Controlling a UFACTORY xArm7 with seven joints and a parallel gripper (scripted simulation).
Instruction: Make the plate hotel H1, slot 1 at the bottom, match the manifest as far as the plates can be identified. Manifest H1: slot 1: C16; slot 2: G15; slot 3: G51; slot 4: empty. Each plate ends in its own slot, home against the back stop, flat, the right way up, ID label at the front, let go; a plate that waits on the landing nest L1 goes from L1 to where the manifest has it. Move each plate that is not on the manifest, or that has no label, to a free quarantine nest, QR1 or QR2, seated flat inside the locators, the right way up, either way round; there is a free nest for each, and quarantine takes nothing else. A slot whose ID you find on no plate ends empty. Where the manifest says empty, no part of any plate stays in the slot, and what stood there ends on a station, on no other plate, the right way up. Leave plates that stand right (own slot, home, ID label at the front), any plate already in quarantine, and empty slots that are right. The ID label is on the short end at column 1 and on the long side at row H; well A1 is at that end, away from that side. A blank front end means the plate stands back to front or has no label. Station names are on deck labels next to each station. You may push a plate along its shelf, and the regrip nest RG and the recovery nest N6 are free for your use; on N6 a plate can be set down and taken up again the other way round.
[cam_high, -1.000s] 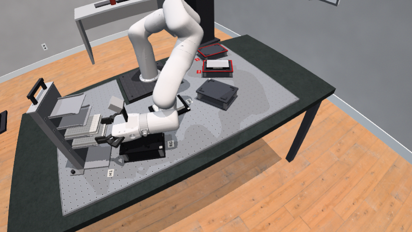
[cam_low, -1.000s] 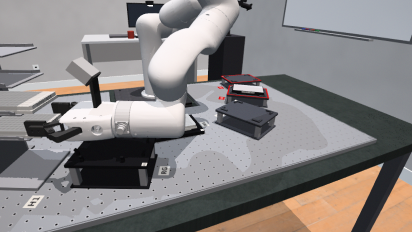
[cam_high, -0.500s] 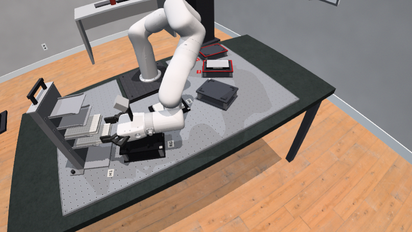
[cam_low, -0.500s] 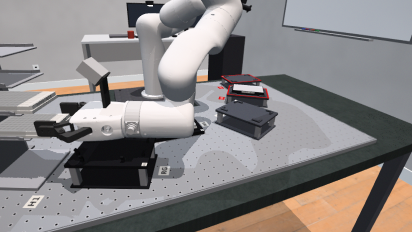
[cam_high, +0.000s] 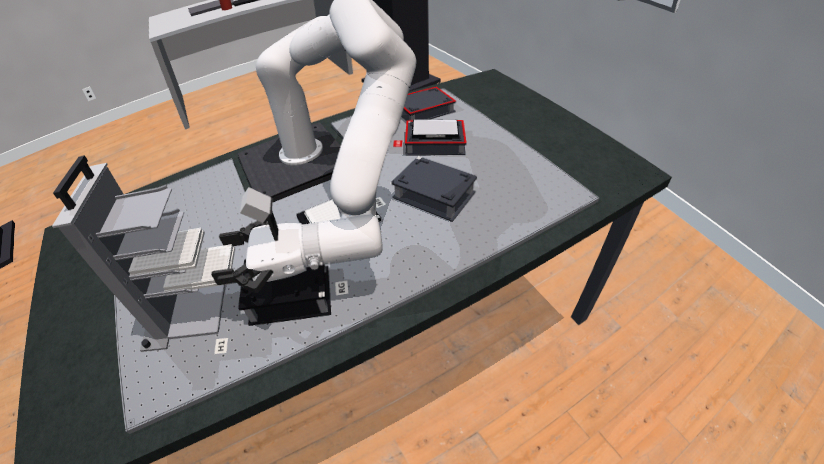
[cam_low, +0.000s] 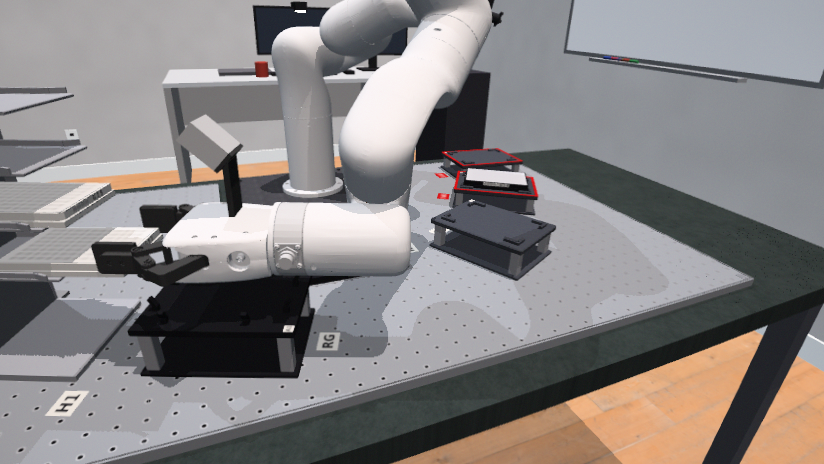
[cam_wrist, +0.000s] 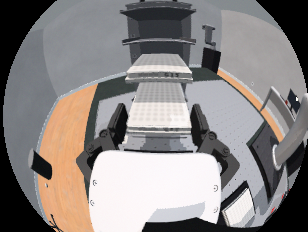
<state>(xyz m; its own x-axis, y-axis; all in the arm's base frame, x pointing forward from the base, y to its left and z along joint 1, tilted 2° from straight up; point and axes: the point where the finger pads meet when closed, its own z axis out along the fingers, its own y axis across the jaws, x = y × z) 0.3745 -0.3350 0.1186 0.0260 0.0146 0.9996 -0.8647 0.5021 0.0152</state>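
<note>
The plate hotel H1 (cam_high: 123, 247) stands at the left of the deck. Its two upper shelves are bare. A white well plate (cam_high: 170, 253) lies on the second shelf from the bottom; it also shows in the wrist view (cam_wrist: 158, 64). A second white plate (cam_high: 201, 269) on the bottom shelf sticks out further forward. My gripper (cam_high: 227, 257) reaches in level and is shut on the front end of this bottom plate (cam_wrist: 158, 104), one finger on each long side. It shows the same in the exterior view (cam_low: 129, 239). I cannot read any plate labels.
The black RG nest (cam_high: 285, 296) sits right under my wrist. A white plate (cam_high: 322, 212) lies behind the arm, partly hidden. A dark empty nest (cam_high: 433, 187) stands mid-deck. Two red-edged nests stand at the back, one holding a white plate (cam_high: 435, 131), one empty (cam_high: 427, 100).
</note>
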